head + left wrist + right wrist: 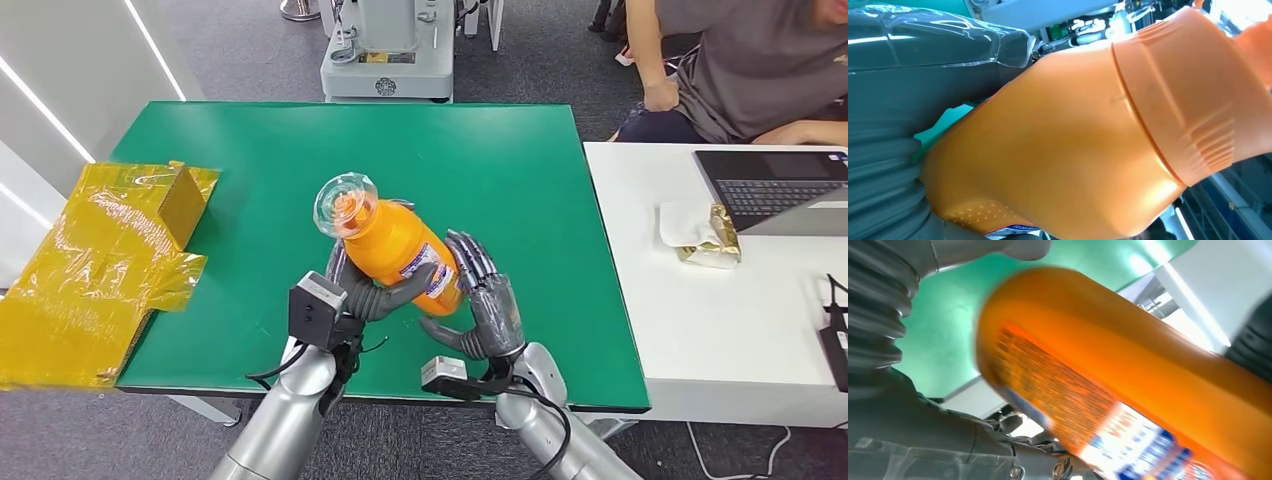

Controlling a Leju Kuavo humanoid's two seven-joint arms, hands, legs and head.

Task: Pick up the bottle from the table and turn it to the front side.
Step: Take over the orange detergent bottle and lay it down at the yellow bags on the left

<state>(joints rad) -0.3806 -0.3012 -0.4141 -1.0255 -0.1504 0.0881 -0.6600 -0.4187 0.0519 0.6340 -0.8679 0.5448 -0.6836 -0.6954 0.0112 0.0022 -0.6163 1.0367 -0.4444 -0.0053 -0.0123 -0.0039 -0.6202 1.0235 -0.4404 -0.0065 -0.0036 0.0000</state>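
Note:
The orange bottle (397, 245) hangs tilted above the green table (500, 160), its clear cap (345, 205) pointing up and to the far left. A white and blue label faces my right side. My left hand (372, 293) grips the bottle's lower body from below, thumb wrapped across it. My right hand (487, 300) stands beside the bottle's base, fingers straight and spread against the label side, thumb out underneath. In the left wrist view the bottle (1073, 150) lies against the left hand (898, 100). In the right wrist view the bottle (1128, 370) is blurred, close to the right hand (878, 315).
Crumpled yellow film (100, 260) with a small box lies over the table's left edge. A white table (720, 330) on the right carries a laptop (780, 185) and a wrapped item (705, 238). A person (740, 60) sits behind it. A machine base (388, 60) stands beyond the green table.

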